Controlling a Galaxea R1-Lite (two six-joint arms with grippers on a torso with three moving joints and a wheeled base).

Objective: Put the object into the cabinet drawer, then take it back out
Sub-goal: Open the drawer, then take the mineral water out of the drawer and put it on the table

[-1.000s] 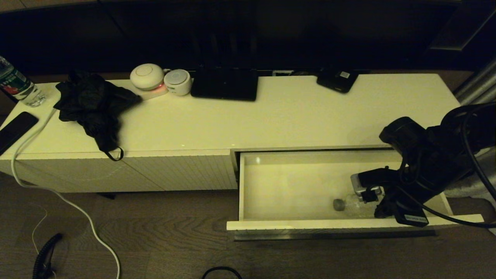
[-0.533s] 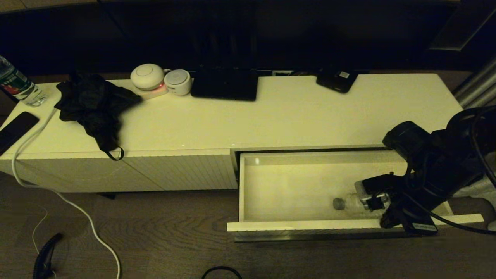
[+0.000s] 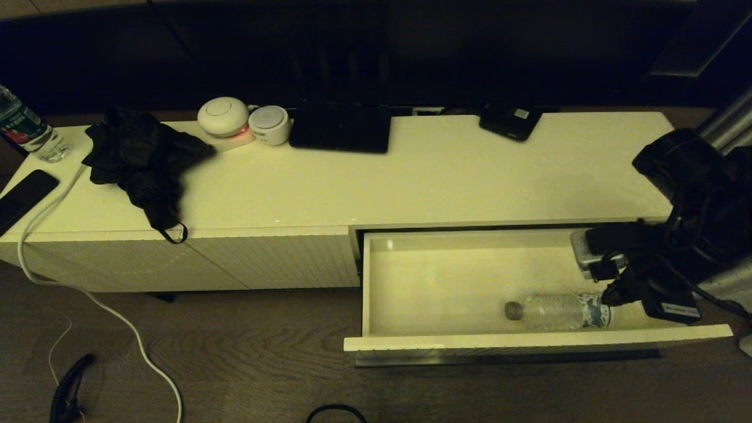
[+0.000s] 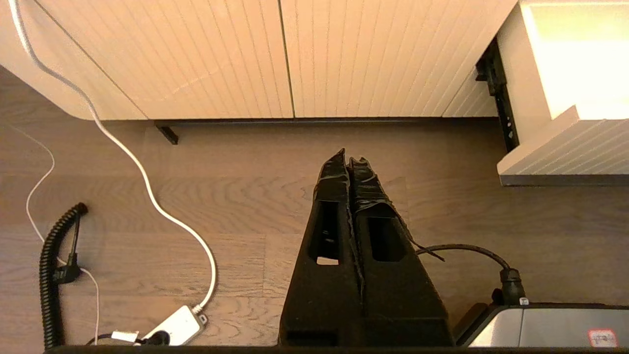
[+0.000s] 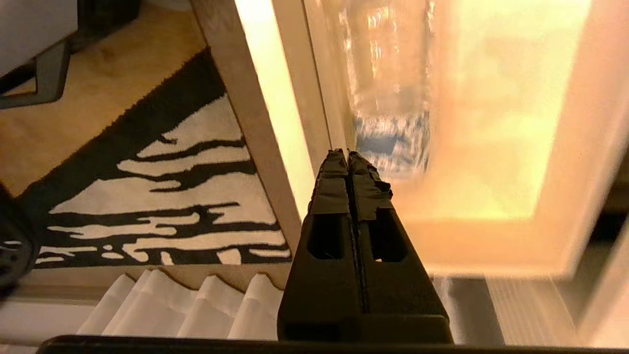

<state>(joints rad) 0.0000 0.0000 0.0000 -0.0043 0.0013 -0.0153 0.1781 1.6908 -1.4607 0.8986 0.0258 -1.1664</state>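
Observation:
The clear bottle lies on its side in the open cabinet drawer, near the front wall, grey cap pointing left. Its blue-and-white label band shows just beyond my right gripper's tips. My right gripper hangs over the drawer's right end, beside the bottle's base and a little above it. It is shut with nothing between its fingers. The left gripper is shut and empty over the wooden floor, in front of the ribbed cabinet panels, out of the head view.
On the cabinet top are another bottle with a green-and-red label, a black cloth, a dark phone, two round white devices and a black slab. A white cable runs over the floor. A black-and-white rug lies beside the drawer.
My right gripper has lifted off the bottle and drawn back to the right. The bottle stays lying in the drawer, now fully in sight. The left arm has not moved.

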